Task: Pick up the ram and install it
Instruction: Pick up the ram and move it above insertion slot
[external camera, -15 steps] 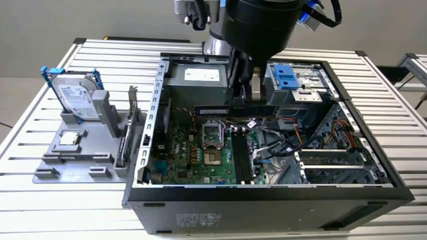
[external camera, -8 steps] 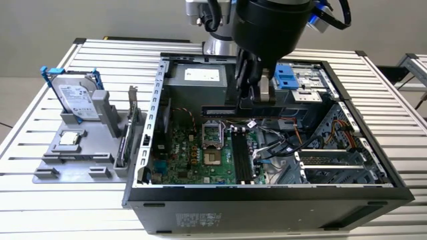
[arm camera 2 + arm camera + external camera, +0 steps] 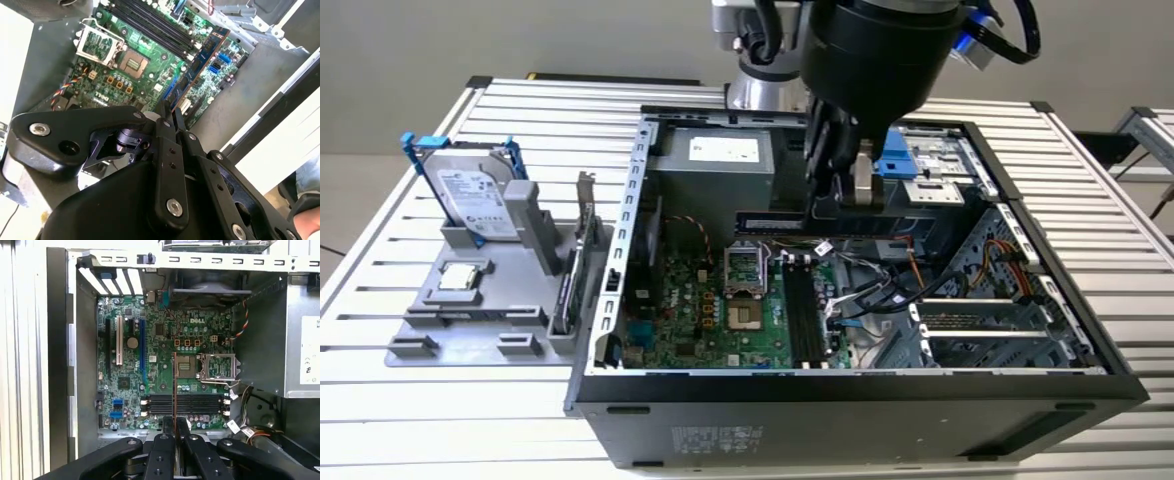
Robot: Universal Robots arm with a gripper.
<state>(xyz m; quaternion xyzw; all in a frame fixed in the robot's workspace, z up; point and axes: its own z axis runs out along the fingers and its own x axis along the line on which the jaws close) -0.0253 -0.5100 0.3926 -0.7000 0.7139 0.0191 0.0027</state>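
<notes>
The ram [image 3: 787, 221] is a long dark stick held level inside the open computer case [image 3: 607, 330], with my gripper [image 3: 834, 205] shut on it near its middle. It hangs above the motherboard [image 3: 707, 320], over the far end of the black memory slots [image 3: 803, 310], and lies crosswise to them. In the first wrist view the ram [image 3: 174, 385] shows edge-on as a thin line rising from my gripper [image 3: 175, 429], crossing the slots [image 3: 200, 404]. In the second wrist view the ram's edge [image 3: 197, 70] runs out from my gripper [image 3: 169, 114] over the board.
A grey fixture [image 3: 480, 320] on the slatted table at the exterior view's left carries a silver hard drive in a blue frame [image 3: 470, 200], a green card [image 3: 580, 250] and a small chip [image 3: 460, 278]. The power supply [image 3: 714, 160], loose cables [image 3: 894, 285] and drive bays [image 3: 987, 320] crowd the case.
</notes>
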